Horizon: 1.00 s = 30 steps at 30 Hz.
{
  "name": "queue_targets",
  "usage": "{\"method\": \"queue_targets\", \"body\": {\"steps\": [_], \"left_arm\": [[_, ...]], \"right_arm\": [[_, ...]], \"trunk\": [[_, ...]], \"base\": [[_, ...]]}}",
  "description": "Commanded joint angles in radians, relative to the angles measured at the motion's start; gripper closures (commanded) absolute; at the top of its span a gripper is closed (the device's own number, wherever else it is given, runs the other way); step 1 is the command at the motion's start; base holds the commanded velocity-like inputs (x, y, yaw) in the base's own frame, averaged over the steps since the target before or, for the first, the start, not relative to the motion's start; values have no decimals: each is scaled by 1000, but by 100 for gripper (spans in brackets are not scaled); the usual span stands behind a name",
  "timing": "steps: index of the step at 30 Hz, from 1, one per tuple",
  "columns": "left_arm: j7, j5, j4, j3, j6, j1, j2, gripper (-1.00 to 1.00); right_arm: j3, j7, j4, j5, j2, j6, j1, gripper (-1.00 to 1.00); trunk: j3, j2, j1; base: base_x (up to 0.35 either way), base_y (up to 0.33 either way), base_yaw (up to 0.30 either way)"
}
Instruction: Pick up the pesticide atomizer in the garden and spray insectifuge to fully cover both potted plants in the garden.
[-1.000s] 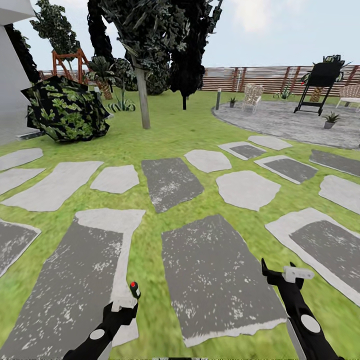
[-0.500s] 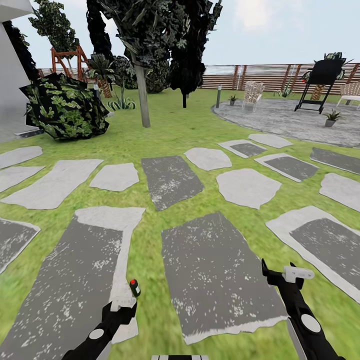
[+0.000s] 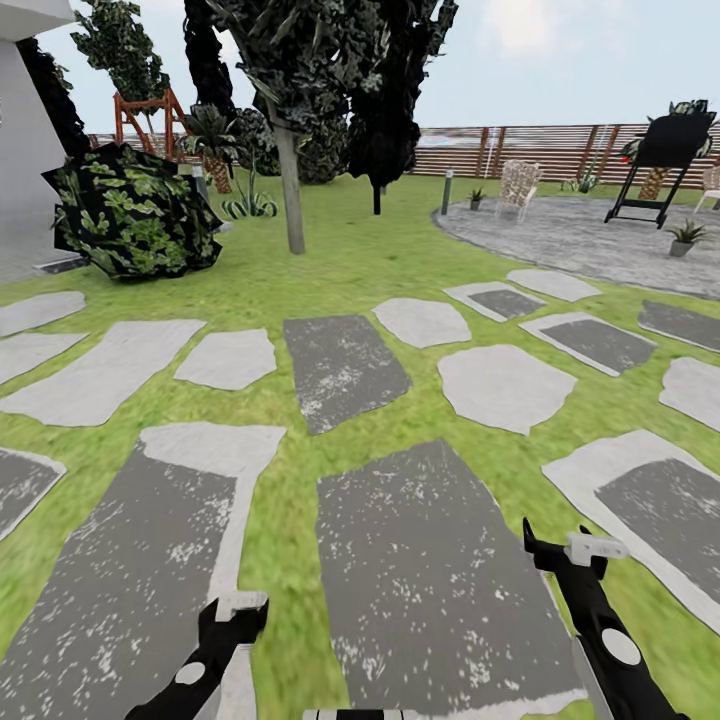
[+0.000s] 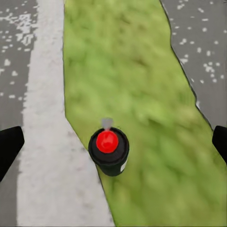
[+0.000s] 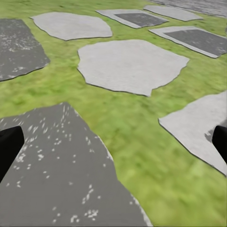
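Ground: flat grey stepping stones [image 3: 430, 570] in green lawn [image 3: 360, 265].
Ahead: tree trunk [image 3: 291, 195], dark bush [image 3: 130, 212], far stone patio [image 3: 590, 235] with chair [image 3: 518, 186] and a small potted plant [image 3: 686, 238].
Spray bottle [image 4: 109, 150]: dark, red-topped, upright on the ground at a stone's edge, between the left gripper [image 4: 113, 142] jaws, untouched.
Jaws: left wide apart; right gripper [image 5: 113, 142] wide apart.

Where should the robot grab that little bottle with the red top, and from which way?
Probably by its round dark body, just under the red cap. The pesticide atomizer stands upright where a stepping stone meets the grass. The left gripper is open above it, one finger either side, so coming straight down looks best.
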Motion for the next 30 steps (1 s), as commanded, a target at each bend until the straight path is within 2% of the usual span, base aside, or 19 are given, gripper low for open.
{"method": "queue_targets", "body": {"steps": [1, 10, 30], "left_arm": [[7, 2, 1, -3, -8, 0, 1, -100], [10, 2, 0, -5, -15, 0, 2, -100], [10, 3, 0, -4, -15, -1, 10, -100]], "right_arm": [[-1, 1, 1, 1, 0, -3, 0, -100], [-1, 1, 0, 1, 0, -3, -1, -100], [1, 1, -1, 0, 2, -3, -1, -100]], "trunk": [[-1, 0, 0], [-1, 0, 0], [-78, -5, 9]], "base": [[88, -35, 3], [15, -6, 1], [0, 0, 1]]}}
